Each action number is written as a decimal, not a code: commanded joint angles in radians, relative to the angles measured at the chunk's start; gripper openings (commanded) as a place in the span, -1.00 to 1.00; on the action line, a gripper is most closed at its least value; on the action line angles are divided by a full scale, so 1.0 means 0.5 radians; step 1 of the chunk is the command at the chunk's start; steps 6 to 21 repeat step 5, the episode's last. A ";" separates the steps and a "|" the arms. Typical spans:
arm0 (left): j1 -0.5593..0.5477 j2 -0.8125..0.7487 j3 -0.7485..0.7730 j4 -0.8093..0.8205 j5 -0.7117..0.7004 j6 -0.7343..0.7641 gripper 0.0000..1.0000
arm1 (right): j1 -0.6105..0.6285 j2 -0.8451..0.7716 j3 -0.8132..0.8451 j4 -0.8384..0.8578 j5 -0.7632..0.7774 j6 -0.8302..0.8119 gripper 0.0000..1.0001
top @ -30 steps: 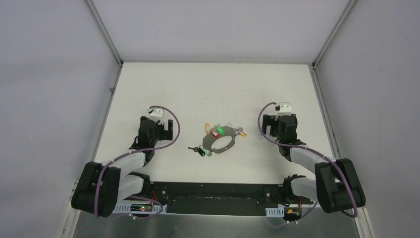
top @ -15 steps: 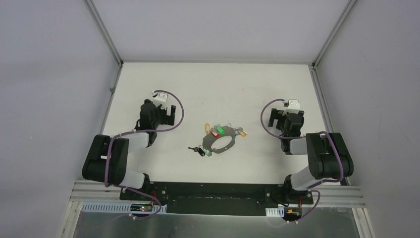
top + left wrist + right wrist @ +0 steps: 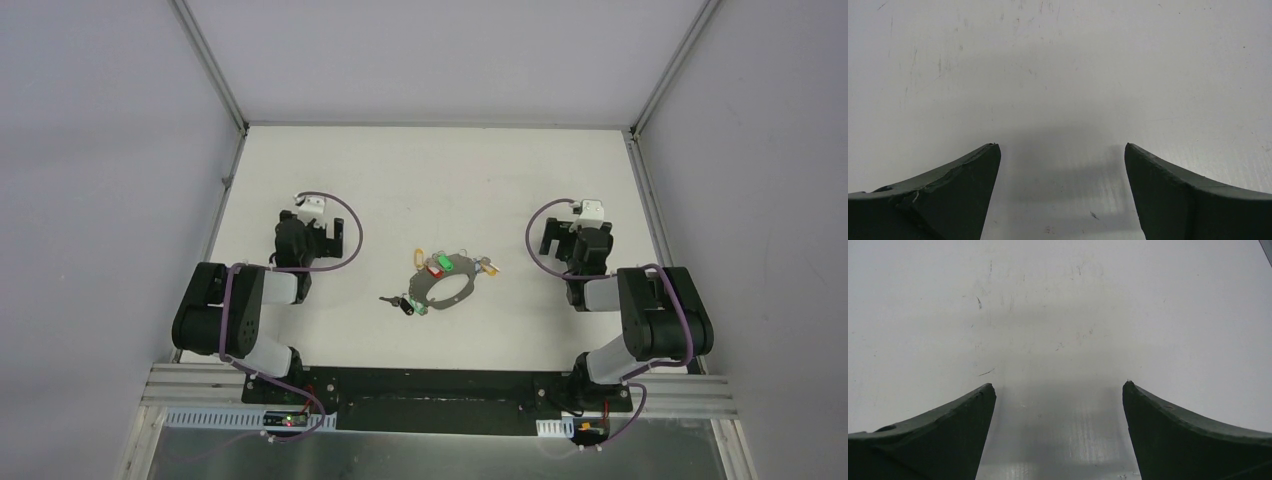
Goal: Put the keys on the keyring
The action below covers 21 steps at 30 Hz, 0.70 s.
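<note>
The keyring [image 3: 448, 294], a thin grey metal hoop, lies flat at the middle of the white table [image 3: 430, 180]. The keys cluster on and around it: yellow [image 3: 420, 257], red [image 3: 435, 269] and green [image 3: 446, 263] tags at its far side, a yellowish one [image 3: 490, 266] at its right. A black-headed key [image 3: 404, 303] lies at its near left. My left gripper [image 3: 327, 234] stands open well to the left of the ring, with only bare table between its fingers [image 3: 965, 192]. My right gripper [image 3: 553, 238] is open well to the right, fingers [image 3: 1178, 432] also over bare table.
Grey walls with aluminium corner posts [image 3: 210, 62] close in the table on three sides. Purple cable loops [image 3: 350, 235] arch beside each wrist. A black base bar [image 3: 440, 385] runs along the near edge between the arm bases.
Both arms have reached slightly farther out and their elbows have risen. The left gripper has shifted slightly toward the far wall. The right arm has held still for the last half second. Keys and ring have not moved.
</note>
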 commanded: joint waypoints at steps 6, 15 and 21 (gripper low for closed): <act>-0.006 -0.010 0.033 0.117 -0.003 -0.031 0.98 | -0.022 0.005 0.067 0.097 -0.028 0.034 0.99; -0.006 -0.010 0.033 0.117 -0.003 -0.031 0.98 | -0.022 0.005 0.067 0.097 -0.028 0.034 0.99; -0.006 -0.010 0.033 0.117 -0.003 -0.031 0.98 | -0.022 0.005 0.067 0.097 -0.028 0.034 0.99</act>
